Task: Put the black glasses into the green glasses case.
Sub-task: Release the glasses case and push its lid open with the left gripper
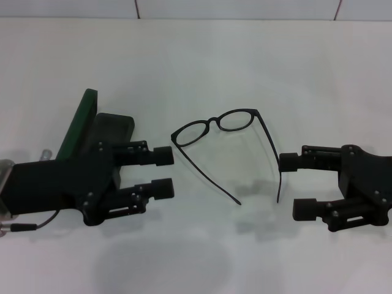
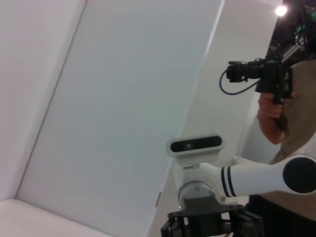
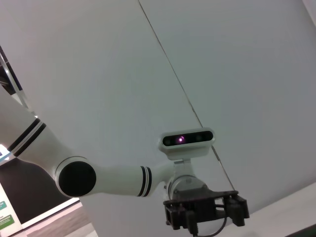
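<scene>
The black glasses point(image 1: 215, 125) lie on the white table point(image 1: 202, 61) between the two arms, thin wire-like frames with two oval rims and clear lenses, both slim straight temple arms unfolded and pointing toward the robot. The green glasses case point(image 1: 92, 125) stands open to the left of the glasses and apart from them: its hard dark green lid is tilted up, showing a smooth rounded edge, and the blackish lined tray beside it is partly hidden behind the left gripper point(image 1: 163, 173). That gripper, a chunky matte black claw, hovers just in front of the case with its two stubby cylindrical fingertips spread and nothing between them. The right gripper point(image 1: 296, 186) sits on the other side, likewise released and empty; its upper fingertip appears beside the middle of the glasses' nearer temple arm, but is well above the table and not touching them. Both wrist views face away from the table toward pale wall panels and the other arm's white, black-banded links.
</scene>
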`<action>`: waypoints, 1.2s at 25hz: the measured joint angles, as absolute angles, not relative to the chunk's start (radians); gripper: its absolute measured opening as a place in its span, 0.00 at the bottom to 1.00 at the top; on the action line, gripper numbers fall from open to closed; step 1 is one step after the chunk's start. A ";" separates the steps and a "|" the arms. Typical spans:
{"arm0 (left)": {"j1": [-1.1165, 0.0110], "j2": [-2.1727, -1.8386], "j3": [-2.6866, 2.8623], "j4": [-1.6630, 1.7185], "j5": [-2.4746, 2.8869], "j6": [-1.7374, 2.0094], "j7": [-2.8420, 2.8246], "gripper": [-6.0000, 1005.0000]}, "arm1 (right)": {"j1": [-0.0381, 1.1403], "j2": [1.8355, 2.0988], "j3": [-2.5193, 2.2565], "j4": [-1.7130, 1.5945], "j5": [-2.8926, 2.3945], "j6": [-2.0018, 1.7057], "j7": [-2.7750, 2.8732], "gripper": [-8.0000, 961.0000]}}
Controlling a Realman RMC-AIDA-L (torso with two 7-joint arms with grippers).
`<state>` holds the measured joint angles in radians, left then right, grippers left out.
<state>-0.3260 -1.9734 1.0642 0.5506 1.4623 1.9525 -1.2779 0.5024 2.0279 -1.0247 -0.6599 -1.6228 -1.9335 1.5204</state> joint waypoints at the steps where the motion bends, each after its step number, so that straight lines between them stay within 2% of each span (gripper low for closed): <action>1: -0.325 -1.974 1.060 0.551 1.462 1.953 -1.272 0.54 | 0.502 2.028 -1.025 -0.660 -1.623 -1.934 1.520 0.91; 15: -0.320 -1.998 1.025 0.553 1.469 1.935 -1.232 0.54 | 0.499 2.027 -1.021 -0.656 -1.595 -1.916 1.472 0.91; 19: -0.321 -2.016 1.022 0.660 1.465 1.885 -1.341 0.54 | 0.495 2.019 -1.016 -0.619 -1.594 -1.851 1.422 0.91; 26: -0.241 -2.092 1.044 1.408 1.664 1.654 -1.853 0.53 | 0.465 2.017 -1.013 -0.573 -1.597 -1.775 1.362 0.91; 30: -0.225 -2.092 1.157 1.706 1.988 1.472 -2.189 0.53 | 0.433 2.018 -0.996 -0.569 -1.592 -1.760 1.352 0.91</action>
